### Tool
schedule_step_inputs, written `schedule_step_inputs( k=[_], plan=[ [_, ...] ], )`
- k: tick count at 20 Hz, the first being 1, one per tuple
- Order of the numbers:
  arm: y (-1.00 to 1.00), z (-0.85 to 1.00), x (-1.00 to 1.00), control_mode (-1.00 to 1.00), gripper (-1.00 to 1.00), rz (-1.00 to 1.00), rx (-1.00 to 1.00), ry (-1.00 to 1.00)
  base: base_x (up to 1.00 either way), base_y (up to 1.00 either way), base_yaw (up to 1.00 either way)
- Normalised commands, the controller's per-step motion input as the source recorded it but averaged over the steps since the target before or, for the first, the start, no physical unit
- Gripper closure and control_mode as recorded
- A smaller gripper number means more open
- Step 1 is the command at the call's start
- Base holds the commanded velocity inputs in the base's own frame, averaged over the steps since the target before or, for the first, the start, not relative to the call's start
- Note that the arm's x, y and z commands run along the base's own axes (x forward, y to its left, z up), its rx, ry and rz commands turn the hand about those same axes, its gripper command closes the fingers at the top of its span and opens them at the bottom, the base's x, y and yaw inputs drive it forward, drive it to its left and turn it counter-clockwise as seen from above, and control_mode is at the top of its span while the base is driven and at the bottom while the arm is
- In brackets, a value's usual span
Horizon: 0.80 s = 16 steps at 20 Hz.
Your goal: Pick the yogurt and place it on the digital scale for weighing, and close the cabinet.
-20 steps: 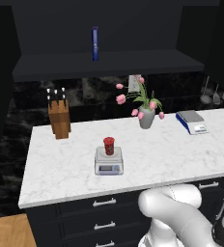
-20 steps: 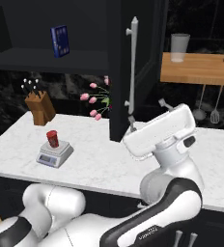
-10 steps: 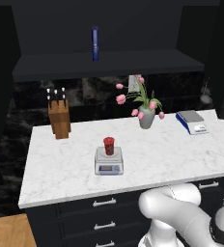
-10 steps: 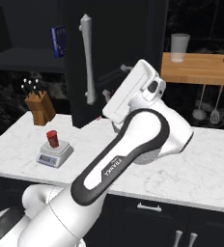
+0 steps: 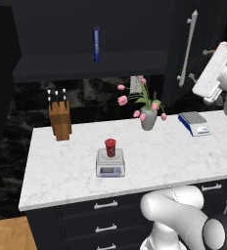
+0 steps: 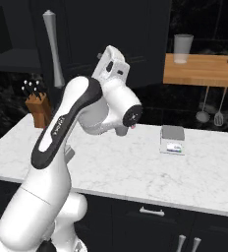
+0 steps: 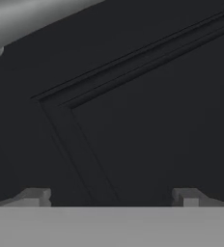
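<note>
One step remains: yogurt [image 5: 110,147] sits on the digital scale [image 5: 110,163]. Gripper [image 7: 111,198], jaws spread and empty, faces the cabinet [image 5: 198,53] door; next, push it fully closed.

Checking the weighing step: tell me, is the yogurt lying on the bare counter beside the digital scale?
No. The yogurt stands upright on the digital scale, on its raised platform, not on the marble counter.
</note>
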Motion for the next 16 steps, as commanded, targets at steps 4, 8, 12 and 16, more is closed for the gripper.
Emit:
schedule_step_inputs(
  k=[4,8,12,16],
  plan=[
    [0.82,0.01,0.97,-1.00,-1.00,-0.26,-0.16,0.07,0.00,0.00,0.00],
    [0.50,0.01,0.91,-1.00,-1.00,-0.17,-0.16,0.12,0.00,0.00,0.00],
    [0.07,0.00,0.72,-1.00,-1.00,-0.05,-0.07,0.03,0.00,0.00,0.00],
    [0.01,-0.06,0.77,-1.00,-1.00,-0.03,-0.04,0.00,0.00,0.00,0.00]
  ],
)
